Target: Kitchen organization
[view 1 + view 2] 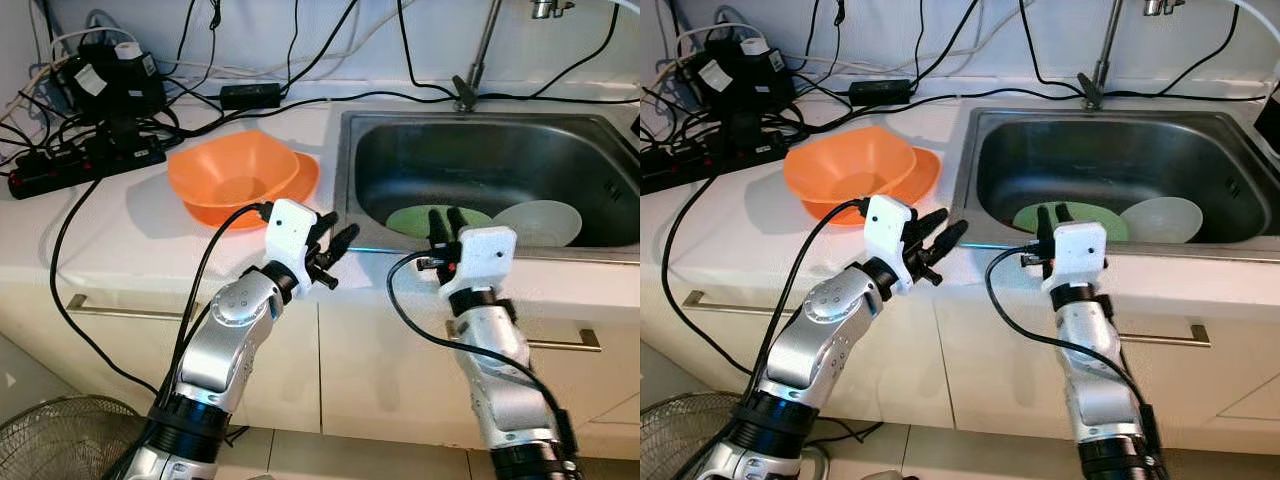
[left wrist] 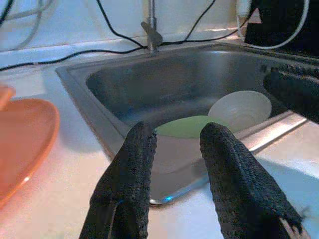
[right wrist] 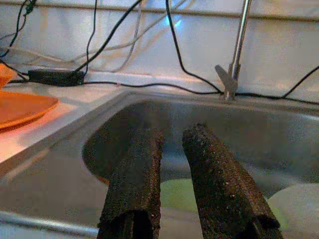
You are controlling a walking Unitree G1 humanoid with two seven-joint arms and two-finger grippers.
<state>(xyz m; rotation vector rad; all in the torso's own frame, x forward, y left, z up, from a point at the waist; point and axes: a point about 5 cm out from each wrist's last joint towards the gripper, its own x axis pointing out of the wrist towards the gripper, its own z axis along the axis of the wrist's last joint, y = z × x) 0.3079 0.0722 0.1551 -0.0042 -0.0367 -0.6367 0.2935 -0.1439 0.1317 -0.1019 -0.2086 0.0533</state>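
Observation:
An orange bowl (image 1: 235, 175) sits on an orange plate (image 1: 308, 176) on the white counter, left of the steel sink (image 1: 345, 180). Inside the sink lie a green plate (image 1: 408, 221) and a white bowl (image 1: 545, 222), side by side near the front wall. My left gripper (image 1: 340, 240) hovers over the counter's front edge by the sink's near left corner, open and holding nothing. My right gripper (image 1: 445, 214) points over the sink's front rim above the green plate (image 3: 172, 194), its fingers slightly apart and empty.
A power strip (image 1: 85, 160), adapters and several black cables crowd the back left of the counter. The faucet (image 1: 478, 60) rises behind the sink. Cabinet drawers with metal handles (image 1: 120, 310) lie below, and a floor fan (image 1: 60, 440) stands at the lower left.

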